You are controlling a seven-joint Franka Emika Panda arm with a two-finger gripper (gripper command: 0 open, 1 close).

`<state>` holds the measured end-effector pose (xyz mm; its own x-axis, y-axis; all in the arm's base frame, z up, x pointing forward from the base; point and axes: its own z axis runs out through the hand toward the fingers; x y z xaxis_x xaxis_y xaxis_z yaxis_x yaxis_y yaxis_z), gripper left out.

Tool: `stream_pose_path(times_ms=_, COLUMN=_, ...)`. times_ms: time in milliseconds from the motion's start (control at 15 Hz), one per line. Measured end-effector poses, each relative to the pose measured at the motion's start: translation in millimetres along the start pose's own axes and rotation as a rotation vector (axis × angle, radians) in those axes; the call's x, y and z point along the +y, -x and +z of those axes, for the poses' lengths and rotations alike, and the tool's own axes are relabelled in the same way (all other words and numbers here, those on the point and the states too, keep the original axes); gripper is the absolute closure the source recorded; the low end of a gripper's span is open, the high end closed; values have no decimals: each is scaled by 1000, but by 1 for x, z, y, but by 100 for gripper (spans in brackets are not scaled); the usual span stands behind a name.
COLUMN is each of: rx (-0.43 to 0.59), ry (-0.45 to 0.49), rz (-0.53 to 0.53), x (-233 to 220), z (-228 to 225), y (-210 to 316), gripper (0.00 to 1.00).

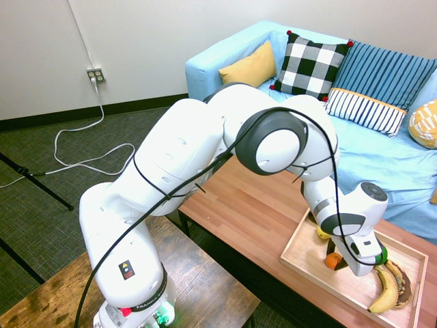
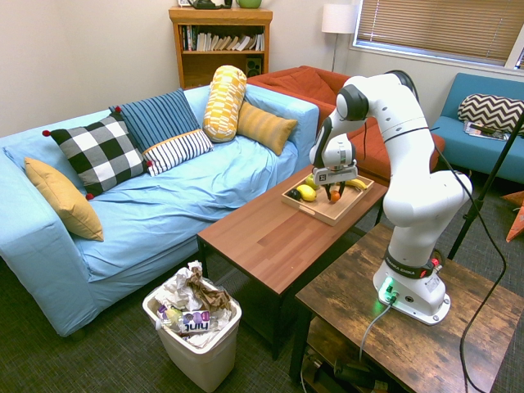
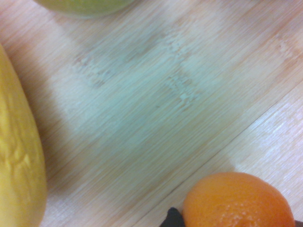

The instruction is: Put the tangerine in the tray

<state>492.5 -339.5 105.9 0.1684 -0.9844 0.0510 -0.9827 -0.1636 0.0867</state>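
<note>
- One small tangerine, likely light, firm, slightly slippery; its skin could bruise.
- The tool pinches it over the tray; mid-sides suit a gentle hold.

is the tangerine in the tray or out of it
In: both exterior views show the tangerine within the raised rim of the wooden tray, between the gripper's fingers.

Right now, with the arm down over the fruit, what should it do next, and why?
I'd probably have the gripper open its fingers and let go of the tangerine. The fingers are closed on it, and it already sits low inside the wooden tray, within the rim, beside the banana, so little further carrying seems needed.
</note>
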Motion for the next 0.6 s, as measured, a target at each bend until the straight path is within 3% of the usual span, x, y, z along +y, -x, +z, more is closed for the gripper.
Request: stream_pose_path(times_ms=600, rx=-2, ry=-18, rz=-9, x=3, z=-5, y=-6, gripper=0)
